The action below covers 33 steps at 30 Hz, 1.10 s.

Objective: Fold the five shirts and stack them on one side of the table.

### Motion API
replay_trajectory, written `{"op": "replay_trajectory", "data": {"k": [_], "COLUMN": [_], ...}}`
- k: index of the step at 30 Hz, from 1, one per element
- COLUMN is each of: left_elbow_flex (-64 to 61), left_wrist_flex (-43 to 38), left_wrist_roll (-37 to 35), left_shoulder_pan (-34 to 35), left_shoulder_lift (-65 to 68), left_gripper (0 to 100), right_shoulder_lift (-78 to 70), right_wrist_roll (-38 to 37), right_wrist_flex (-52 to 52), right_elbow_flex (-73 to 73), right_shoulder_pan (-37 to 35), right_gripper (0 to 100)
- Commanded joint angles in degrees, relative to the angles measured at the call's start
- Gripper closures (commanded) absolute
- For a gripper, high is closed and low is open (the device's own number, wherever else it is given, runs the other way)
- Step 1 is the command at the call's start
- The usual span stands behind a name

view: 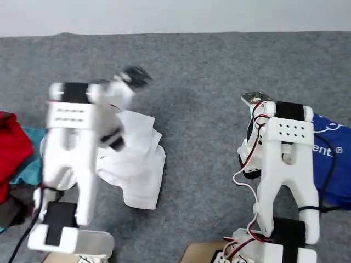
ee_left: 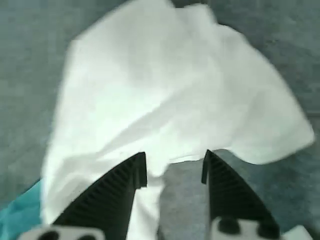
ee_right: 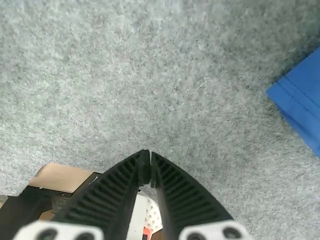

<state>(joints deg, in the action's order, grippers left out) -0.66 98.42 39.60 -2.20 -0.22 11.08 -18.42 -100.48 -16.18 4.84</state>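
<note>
Lying crumpled on the grey mat (view: 208, 82), left of the table's centre, the white shirt (view: 137, 164) is unfolded, with loose overlapping layers and one hem turned under. Judged from its drape, it is light, thin and fully limp. It will sag from any single hold and may drag across the felt-like surface rather than slide.

The recommended hold is a single-layer edge or corner, such as the hem nearest the left gripper (ee_left: 175, 162), not the bunched middle. The left gripper's jaws stand moderately apart above that hem, clamping nothing.

The right gripper (ee_right: 150, 155) sits over bare mat with its jaws pressed together and empty. A blue shirt (view: 329, 159) lies just beside it at the table's right edge. A red shirt (view: 11, 148), a teal shirt (view: 33, 159) and a dark garment (view: 13, 205) are heaped at the left edge.
</note>
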Motion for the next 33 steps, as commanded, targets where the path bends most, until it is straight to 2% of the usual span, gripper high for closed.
{"op": "replay_trajectory", "data": {"k": [1,7,14,18,20,27,33], "left_elbow_flex": [-1.45,-1.45,-1.54,-1.36,-1.1,11.82,26.86], "left_wrist_flex": [-2.55,-4.92,-12.04,-13.1,-13.01,-6.51,-1.58], "left_wrist_roll": [0.18,1.41,1.32,1.41,1.41,0.88,-4.92], "left_shoulder_pan": [-2.55,-3.78,-3.87,-4.66,-4.84,-0.18,5.1], "left_shoulder_lift": [2.9,10.99,16.18,19.25,19.52,12.84,5.01], "left_gripper": [82,82,82,92,100,100,100], "right_shoulder_lift": [2.59,2.59,2.59,2.59,2.59,2.59,2.59], "right_wrist_roll": [0.44,0.53,0.53,0.53,0.53,0.53,0.53], "right_wrist_flex": [-2.15,-2.15,-2.15,-2.15,-2.15,-2.15,-2.15], "right_elbow_flex": [2.55,2.55,2.55,2.55,2.55,2.55,2.55], "right_shoulder_pan": [-0.04,-0.04,-0.04,-0.04,-0.04,-0.22,-0.31], "right_gripper": [99.0,99.0,99.0,99.0,99.0,99.0,99.0]}}
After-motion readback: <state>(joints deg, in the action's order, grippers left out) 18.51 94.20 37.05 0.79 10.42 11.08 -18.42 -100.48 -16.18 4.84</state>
